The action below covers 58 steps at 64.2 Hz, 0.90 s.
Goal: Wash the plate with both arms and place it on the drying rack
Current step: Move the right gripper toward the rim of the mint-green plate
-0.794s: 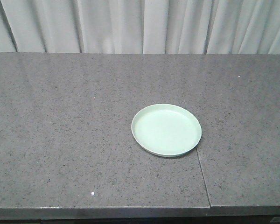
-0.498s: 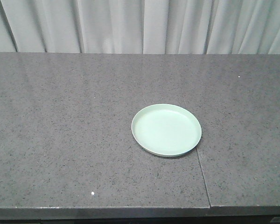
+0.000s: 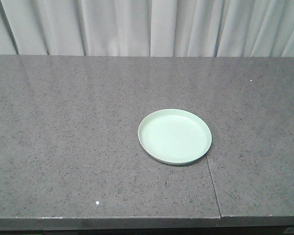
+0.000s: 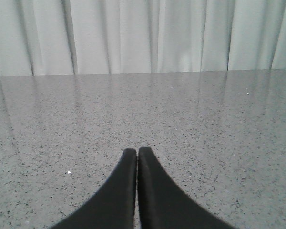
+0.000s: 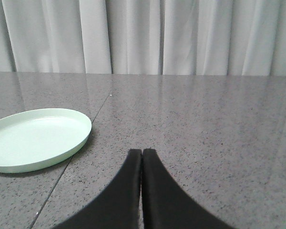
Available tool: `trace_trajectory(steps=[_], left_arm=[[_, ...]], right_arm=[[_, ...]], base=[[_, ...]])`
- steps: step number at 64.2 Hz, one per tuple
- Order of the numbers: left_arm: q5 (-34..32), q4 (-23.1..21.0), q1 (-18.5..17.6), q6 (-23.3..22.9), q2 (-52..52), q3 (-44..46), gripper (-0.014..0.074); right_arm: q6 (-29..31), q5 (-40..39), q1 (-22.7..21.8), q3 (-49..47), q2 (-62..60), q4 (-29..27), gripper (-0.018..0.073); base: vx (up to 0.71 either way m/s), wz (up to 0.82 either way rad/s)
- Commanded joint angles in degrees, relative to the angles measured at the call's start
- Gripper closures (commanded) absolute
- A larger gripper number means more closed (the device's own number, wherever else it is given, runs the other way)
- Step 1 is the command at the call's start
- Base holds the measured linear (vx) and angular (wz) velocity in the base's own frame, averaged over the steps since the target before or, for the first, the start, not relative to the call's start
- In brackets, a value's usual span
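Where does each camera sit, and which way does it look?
Front view: high, near side, looking down over the countertop and plate toward the curtain; no robot parts.
Left wrist view: low over the countertop, facing the curtain; shut left gripper shows.
Right wrist view: likewise; shut right gripper, plate at picture left.
Front and right wrist share the plate.

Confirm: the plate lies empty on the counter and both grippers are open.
Wrong on the grippers: the left gripper and right gripper are shut, as each wrist view shows. The plate does lie empty on the counter.
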<state>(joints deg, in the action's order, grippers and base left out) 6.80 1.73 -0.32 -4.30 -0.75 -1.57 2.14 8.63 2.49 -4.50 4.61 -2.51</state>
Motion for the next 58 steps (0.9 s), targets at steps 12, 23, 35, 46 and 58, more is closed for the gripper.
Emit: trace_trajectory(steps=[12,23,35,46,58], left_arm=[[-3.98,-0.48,-0.32,-0.64,-0.76,-0.86,0.0602],[-3.98,-0.48,-0.32,-0.64,-0.76,-0.86,0.0602],[-3.98,-0.48,-0.32,-0.64,-0.76,-0.86,0.0602],[-3.98,-0.48,-0.32,-0.64,-0.76,-0.86,0.0602],[-3.98,-0.48,-0.32,-0.64,-0.76,-0.86,0.0602]], right_arm=[[2.60,3.78,-0.18,-14.24,18.46,2.51,0.0568],[2.40,9.04,-0.18,-20.65,29.48,1.88,0.0568],[2.12,16.35,-0.18,-27.69,39.06,-0.62,0.0568],[2.12,24.67,-0.18,-32.96,47.05,-0.62,0.0568],[2.12,29.22,-0.18,-35.36,51.41,-0.80,0.0568]], base=[[0.00,0.00],[0.00,0.00],[0.00,0.00],[0.00,0.00],[0.00,0.00]])
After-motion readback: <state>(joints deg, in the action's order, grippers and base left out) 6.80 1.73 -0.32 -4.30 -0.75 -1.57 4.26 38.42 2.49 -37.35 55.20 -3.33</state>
